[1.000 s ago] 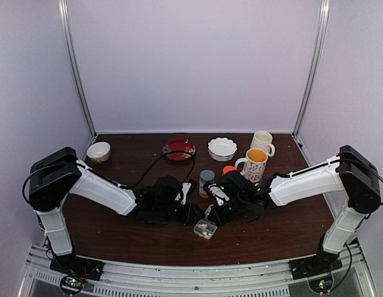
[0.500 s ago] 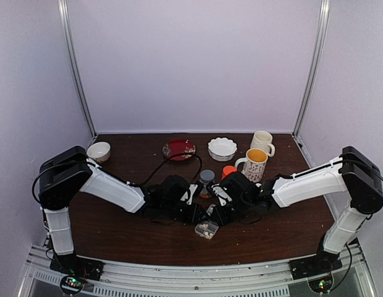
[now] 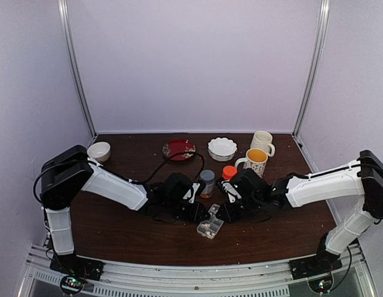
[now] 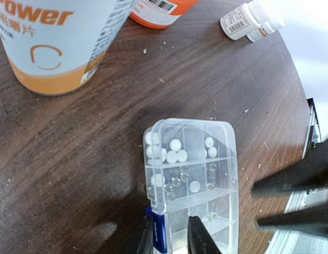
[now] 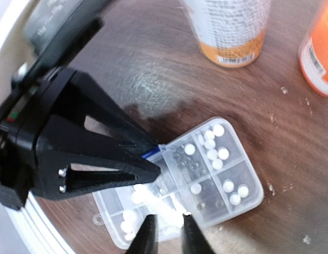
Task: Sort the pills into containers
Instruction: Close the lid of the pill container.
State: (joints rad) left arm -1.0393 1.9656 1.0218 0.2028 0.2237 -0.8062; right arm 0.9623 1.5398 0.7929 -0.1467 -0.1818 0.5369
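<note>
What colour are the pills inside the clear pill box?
The pills in the pill box are white. The left wrist view shows them best.

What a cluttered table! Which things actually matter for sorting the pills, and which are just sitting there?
Part of the job: pills, clear pill box.
Just lying about: grey-capped bottle, orange-capped bottle, yellow-lined mug, white mug, red plate, scalloped bowl, small bowl.

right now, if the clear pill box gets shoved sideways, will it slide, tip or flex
Likely light and slippery: the pill box is thin clear plastic lying flat on the table, so it should slide rather than tip. Its wall may flex where the left tool seems to pinch it. The loose pills would probably rattle about if jolted.
</note>
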